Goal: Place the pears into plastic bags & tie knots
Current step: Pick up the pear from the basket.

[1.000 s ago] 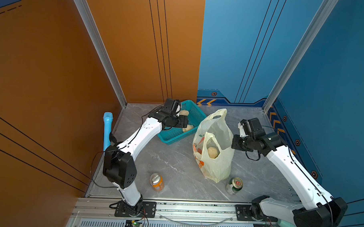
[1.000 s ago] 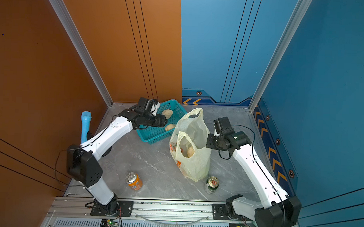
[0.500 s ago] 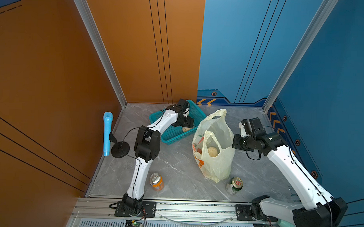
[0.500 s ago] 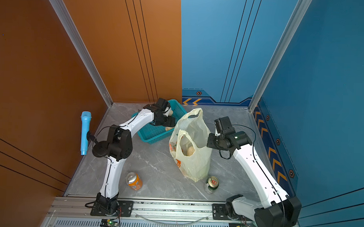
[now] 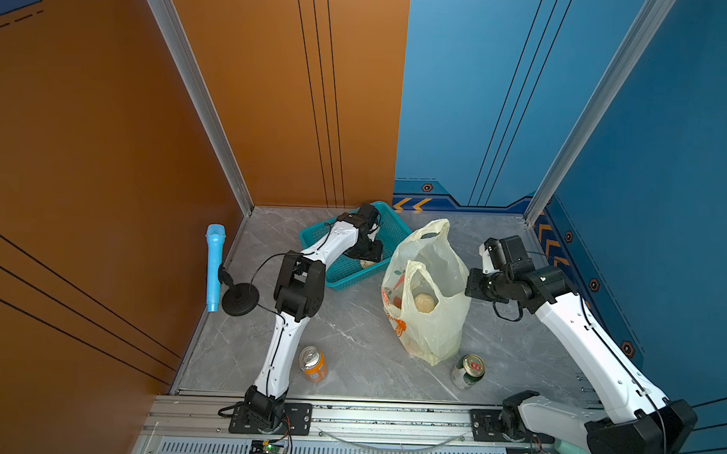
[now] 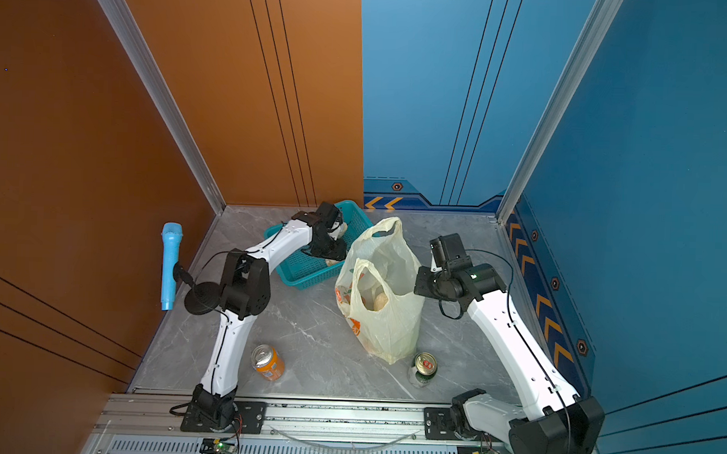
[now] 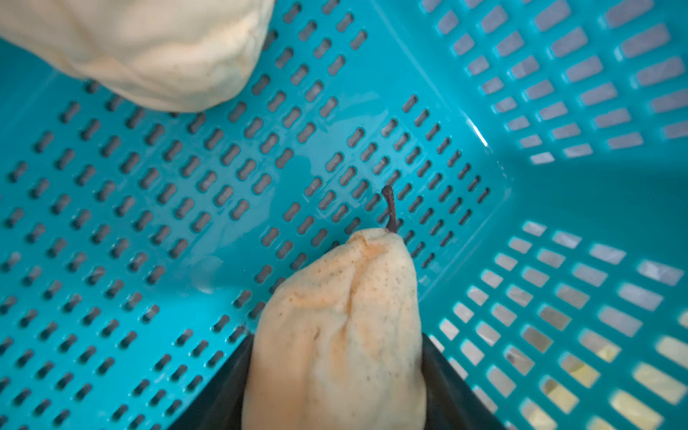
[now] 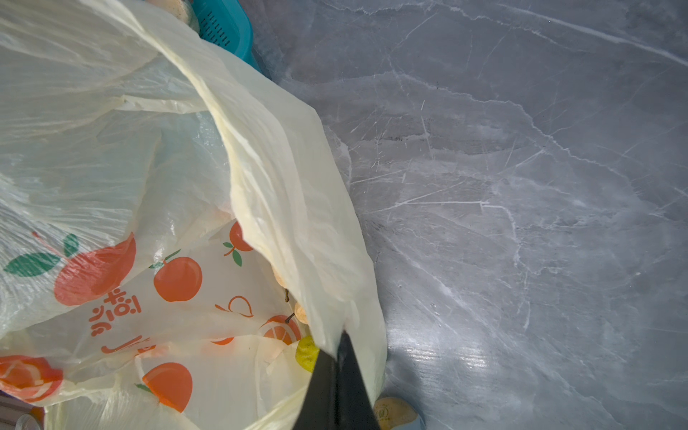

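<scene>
My left gripper (image 7: 337, 340) is down inside the teal basket (image 7: 558, 111), shut on a cream pear (image 7: 335, 309) whose stem points away; its black fingers (image 7: 439, 376) press both sides. A second cream pear (image 7: 149, 48) lies further along the basket floor. In both top views the left gripper (image 5: 367, 253) (image 6: 332, 250) sits low in the basket. The pale-yellow plastic bag (image 5: 429, 322) (image 6: 387, 320) stands open with a pear (image 5: 423, 303) inside. My right gripper (image 8: 340, 338) (image 5: 470, 283) is shut on the bag's rim (image 8: 279, 167). A yellow-green pear (image 8: 306, 353) shows inside.
An orange can (image 5: 313, 363) stands near the left arm's base and a green can (image 5: 468, 371) just in front of the bag. A blue microphone (image 5: 214, 268) on a black stand (image 5: 240, 300) leans at the left wall. Walls close in at the back and on both sides.
The left arm's elbow swung right and its gripper dropped into the basket, jaws narrowing onto a pear. The right arm and the bag stayed put.
</scene>
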Tool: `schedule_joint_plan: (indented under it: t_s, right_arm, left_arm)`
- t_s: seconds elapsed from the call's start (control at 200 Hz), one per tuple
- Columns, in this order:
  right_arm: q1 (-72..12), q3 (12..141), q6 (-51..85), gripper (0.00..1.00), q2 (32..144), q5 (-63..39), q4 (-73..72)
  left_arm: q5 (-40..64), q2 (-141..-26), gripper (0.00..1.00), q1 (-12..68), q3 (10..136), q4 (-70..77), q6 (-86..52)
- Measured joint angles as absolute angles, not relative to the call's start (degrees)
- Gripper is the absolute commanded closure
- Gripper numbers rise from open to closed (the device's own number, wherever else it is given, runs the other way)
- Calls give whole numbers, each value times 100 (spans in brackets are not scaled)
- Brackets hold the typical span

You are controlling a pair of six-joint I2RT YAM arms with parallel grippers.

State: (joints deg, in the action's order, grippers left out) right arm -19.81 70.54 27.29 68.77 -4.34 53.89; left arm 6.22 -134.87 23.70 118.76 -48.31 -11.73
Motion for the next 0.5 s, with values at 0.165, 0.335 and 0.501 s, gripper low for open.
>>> schedule_joint_plan:
  t_s: [0.165, 0.335, 0.501]
  right_arm:
    - [-1981, 7054, 2749, 100, 6877, -445, 5382]
    - [-1981, 7035, 2749, 100, 6871, -445, 5330]
    - [-1981, 6943, 2751, 100, 6825, -449, 5266]
  left_arm:
    - [510, -13146, 50, 2368, 11727, -4939, -1175]
    - [486, -12368, 50, 2370, 11671, -4954, -1179]
    - [495, -11266, 50, 2464, 11509, -4952, -1203]
